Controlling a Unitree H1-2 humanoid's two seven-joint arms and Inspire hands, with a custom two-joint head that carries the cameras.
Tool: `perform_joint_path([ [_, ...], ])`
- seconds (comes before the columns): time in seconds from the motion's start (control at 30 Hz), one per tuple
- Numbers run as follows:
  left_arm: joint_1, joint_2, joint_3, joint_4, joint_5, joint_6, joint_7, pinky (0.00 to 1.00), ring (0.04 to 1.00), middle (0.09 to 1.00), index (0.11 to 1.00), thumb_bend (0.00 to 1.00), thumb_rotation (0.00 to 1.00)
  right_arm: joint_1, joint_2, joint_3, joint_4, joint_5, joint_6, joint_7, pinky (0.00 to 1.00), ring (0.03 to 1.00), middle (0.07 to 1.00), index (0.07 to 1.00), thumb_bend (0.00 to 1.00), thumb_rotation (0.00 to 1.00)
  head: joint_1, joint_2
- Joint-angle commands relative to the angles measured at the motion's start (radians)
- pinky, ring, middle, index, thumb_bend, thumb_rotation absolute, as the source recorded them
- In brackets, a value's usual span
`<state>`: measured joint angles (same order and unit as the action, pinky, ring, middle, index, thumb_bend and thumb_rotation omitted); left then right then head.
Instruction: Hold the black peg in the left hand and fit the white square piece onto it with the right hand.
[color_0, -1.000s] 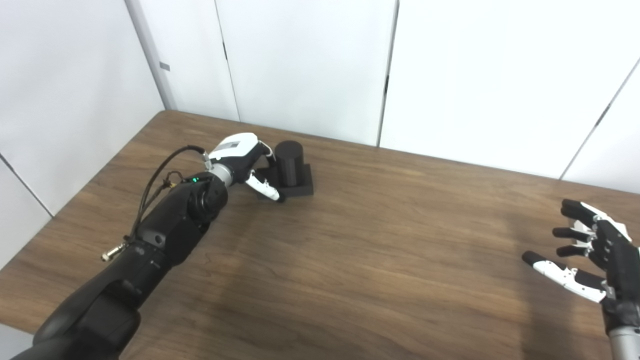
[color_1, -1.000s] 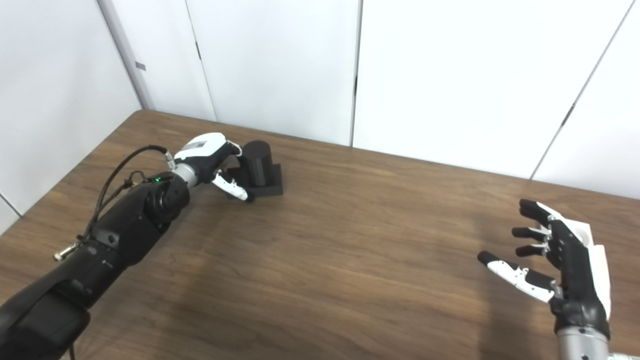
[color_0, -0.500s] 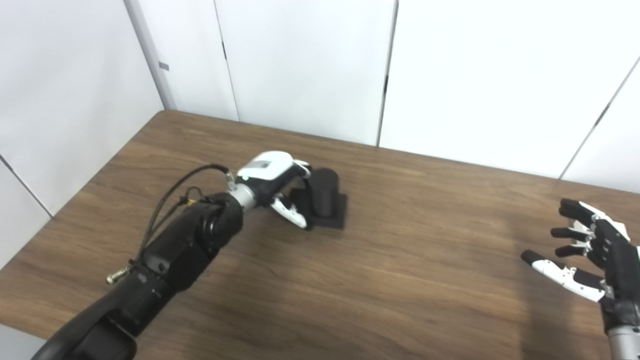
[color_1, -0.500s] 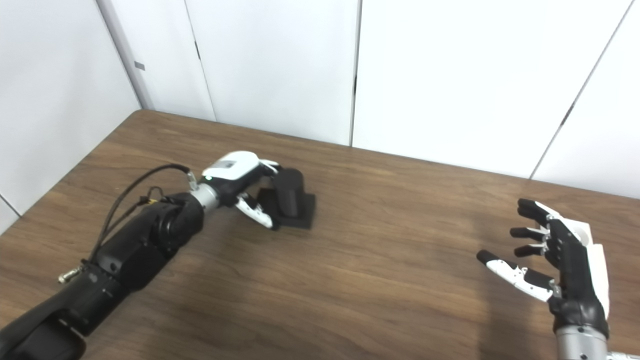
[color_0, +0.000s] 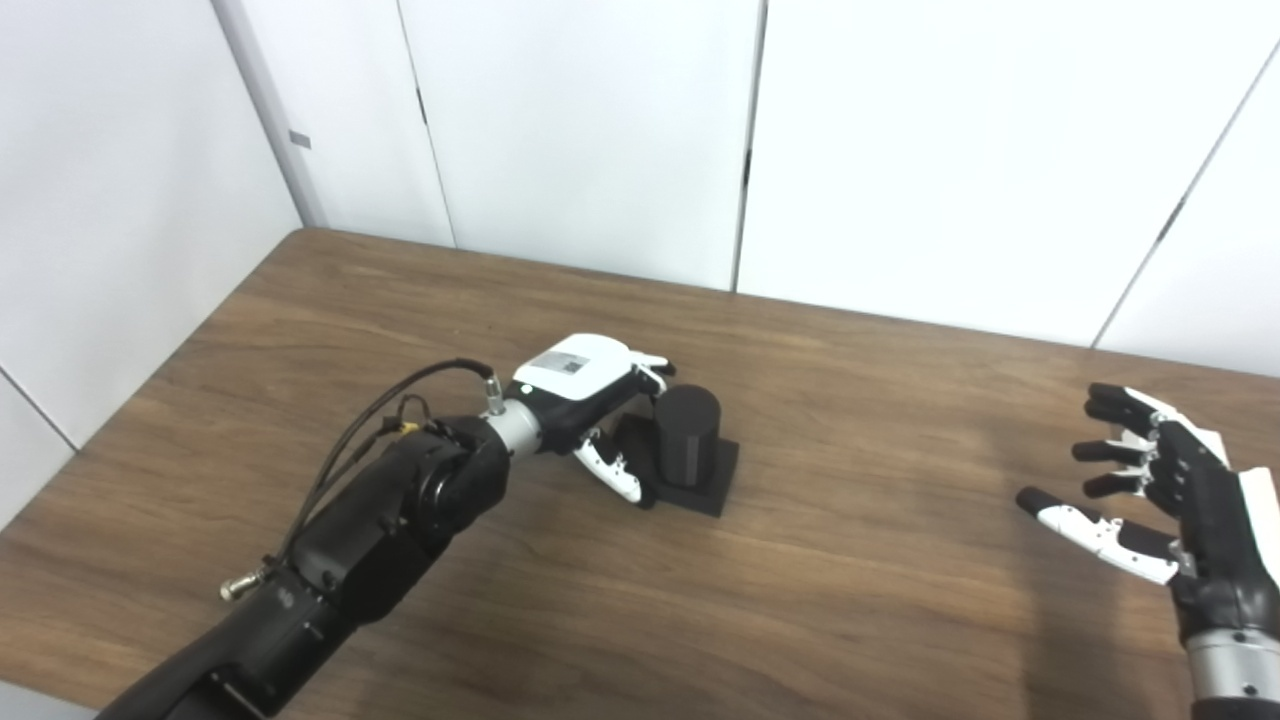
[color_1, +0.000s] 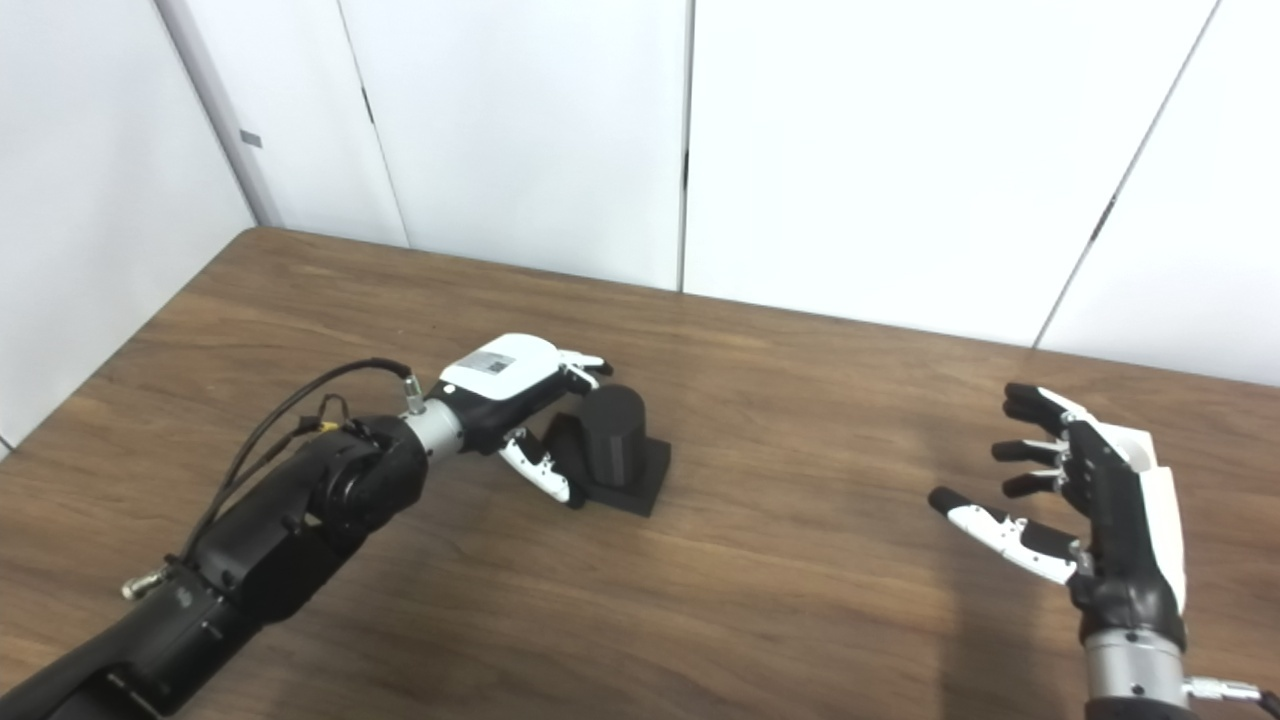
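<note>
The black peg (color_0: 688, 438) is a short upright cylinder on a square black base, standing on the wooden table (color_0: 860, 610) left of centre. My left hand (color_0: 585, 388) is part open around the peg from its left side, fingers behind the cylinder and thumb in front of the base. It also shows in the right eye view (color_1: 503, 388). My right hand (color_0: 1175, 492) is open and empty, fingers spread, hovering over the table's right side. A white square piece is partly in view behind its fingers.
White wall panels (color_0: 600, 130) stand right behind the table's far edge and along its left edge. A cable loop (color_0: 400, 400) runs along my left forearm. Bare tabletop lies between the two hands.
My left hand has moved the black peg from the far left of the table toward the centre and nearer to me. The camera has shifted slightly. The right hand has stayed open in place.
</note>
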<state>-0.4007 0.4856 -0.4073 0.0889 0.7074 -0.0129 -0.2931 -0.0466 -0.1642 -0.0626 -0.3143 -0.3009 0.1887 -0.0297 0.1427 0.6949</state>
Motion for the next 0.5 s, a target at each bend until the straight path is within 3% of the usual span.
perform_joint_path([
  [0.0,-0.005,-0.01,-0.018,-0.032,0.004,-0.036,-0.013,0.83,0.912,0.913,0.489,0.52,0.07,-0.033,-0.008,-0.004,-0.016,-0.006,-0.049,-0.018,0.49,0.635,0.77,0.764,0.61,0.0,-0.008,0.002],
  [0.27,0.02,-0.042,-0.071,-0.063,0.003,-0.085,-0.033,0.79,0.901,0.914,0.489,0.52,0.07,-0.033,-0.008,-0.003,-0.007,-0.002,-0.058,-0.028,0.48,0.637,0.773,0.768,0.62,0.0,-0.032,0.011],
  [0.47,0.032,-0.065,-0.115,-0.072,0.019,-0.104,-0.057,0.83,0.909,0.915,0.49,0.52,0.07,-0.035,-0.007,-0.003,-0.004,0.008,-0.064,-0.028,0.49,0.637,0.777,0.773,0.62,0.0,-0.062,0.018],
])
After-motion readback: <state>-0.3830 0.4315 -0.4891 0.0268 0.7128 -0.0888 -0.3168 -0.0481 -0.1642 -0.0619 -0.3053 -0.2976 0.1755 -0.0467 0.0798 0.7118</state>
